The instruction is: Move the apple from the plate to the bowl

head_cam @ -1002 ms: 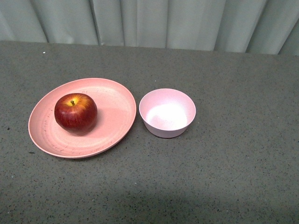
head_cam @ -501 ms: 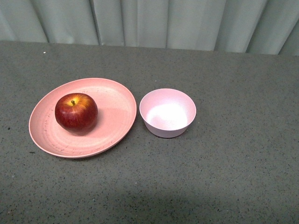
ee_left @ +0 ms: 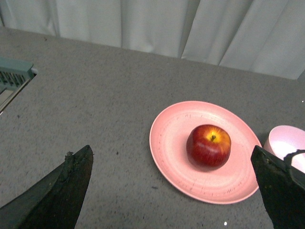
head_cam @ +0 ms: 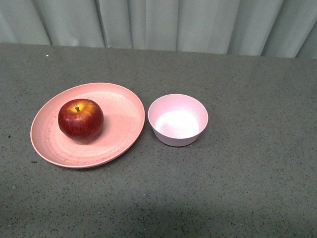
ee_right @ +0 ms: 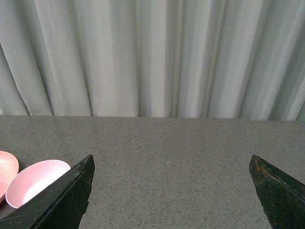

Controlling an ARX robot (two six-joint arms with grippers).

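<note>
A dark red apple (head_cam: 80, 118) (ee_left: 208, 146) with a yellowish patch at its stem sits upright on the left half of the wide salmon-pink plate (head_cam: 126, 116) (ee_left: 169, 138). Just right of the plate stands the small pale pink bowl (head_cam: 178, 120) (ee_left: 285, 143) (ee_right: 33, 183), nothing in it. Neither arm shows in the front view. My left gripper (ee_left: 172, 157) hangs open above the table, short of the plate, with the apple framed between its dark fingers (ee_left: 71, 181). My right gripper (ee_right: 171, 162) is open over bare table, with the bowl off to one side.
Grey speckled tabletop (head_cam: 247, 178) stretches around the dishes, backed by a pale pleated curtain (head_cam: 163, 22). A teal and metal fixture (ee_left: 12, 81) shows at the table's edge in the left wrist view.
</note>
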